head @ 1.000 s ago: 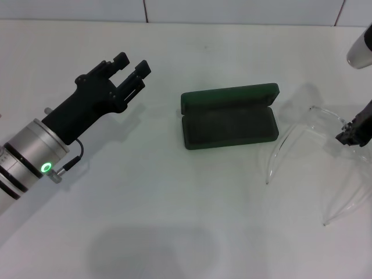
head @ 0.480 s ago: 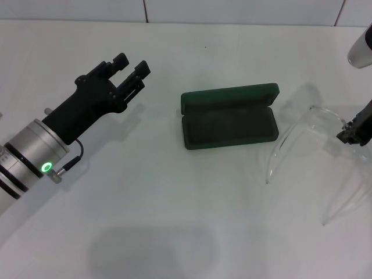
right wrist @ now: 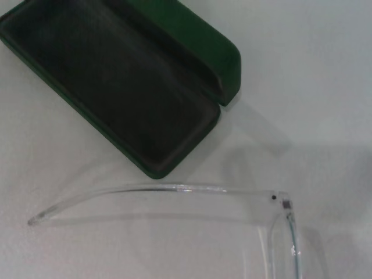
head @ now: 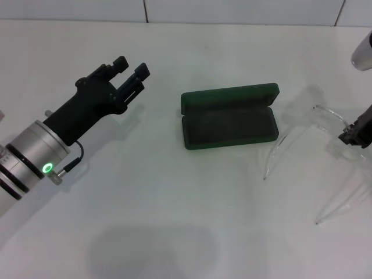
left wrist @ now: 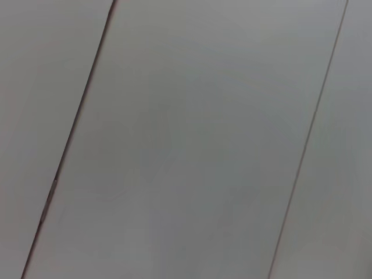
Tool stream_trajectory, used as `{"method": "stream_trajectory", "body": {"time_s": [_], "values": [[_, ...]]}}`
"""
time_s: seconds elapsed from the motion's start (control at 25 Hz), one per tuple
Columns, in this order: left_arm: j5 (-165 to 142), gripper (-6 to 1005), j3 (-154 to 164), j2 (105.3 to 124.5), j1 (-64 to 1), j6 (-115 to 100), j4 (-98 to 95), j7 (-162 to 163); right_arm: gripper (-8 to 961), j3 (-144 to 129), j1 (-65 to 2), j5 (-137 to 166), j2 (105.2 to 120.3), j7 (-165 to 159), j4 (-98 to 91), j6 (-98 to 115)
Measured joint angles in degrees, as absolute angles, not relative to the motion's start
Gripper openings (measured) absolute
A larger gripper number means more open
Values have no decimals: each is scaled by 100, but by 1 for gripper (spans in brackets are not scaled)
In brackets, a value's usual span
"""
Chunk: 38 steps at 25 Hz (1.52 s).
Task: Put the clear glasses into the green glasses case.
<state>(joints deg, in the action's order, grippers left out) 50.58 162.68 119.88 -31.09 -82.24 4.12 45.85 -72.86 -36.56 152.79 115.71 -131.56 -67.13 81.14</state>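
The green glasses case point(head: 229, 127) lies open in the middle of the table, lid point(head: 229, 96) tipped back and dark lining empty; the right wrist view also shows the case point(right wrist: 110, 87). Just right of it are the clear glasses point(head: 289, 141), their thin arms pointing toward the near side. The glasses' arm point(right wrist: 174, 188) hangs over its own shadow, its tip resting on the table. My right gripper point(head: 356, 135) is at the right edge of the head view, shut on the glasses' front. My left gripper point(head: 131, 67) hovers open at the left, well away from the case.
The table point(head: 174, 221) is plain white, and a tiled wall point(head: 244, 11) runs along the back. My left arm's silver wrist with a green light point(head: 45, 168) reaches in from the lower left. Only pale panels with dark seams show in the left wrist view.
The clear glasses have shifted a little, their arm tips drifting left, and my right gripper has edged slightly right. The left arm and the case have not moved.
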Motion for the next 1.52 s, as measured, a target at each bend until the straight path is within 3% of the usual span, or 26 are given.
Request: {"method": "stream_trajectory", "body": {"time_s": [0.32, 0.76, 1.32, 1.52], "values": [[5155, 574, 16233, 11990, -2985, -8255, 402, 4596, 123, -7078, -3075, 14758, 11564, -13046, -7460, 8127], [4666, 405, 16293, 11997, -3172, -8204, 184, 4540, 120, -6320, -2447, 12788, 11579, -11884, -7301, 8121], [4180, 418, 16294, 11981, -4061, -8195, -391, 3754, 119, -6272, -2343, 10747, 11557, -10947, -6297, 8699], [3788, 419, 16295, 11989, -4084, -8468, -505, 3633, 118, -6232, -2395, 10365, 11547, -10793, -5915, 8741]]}}
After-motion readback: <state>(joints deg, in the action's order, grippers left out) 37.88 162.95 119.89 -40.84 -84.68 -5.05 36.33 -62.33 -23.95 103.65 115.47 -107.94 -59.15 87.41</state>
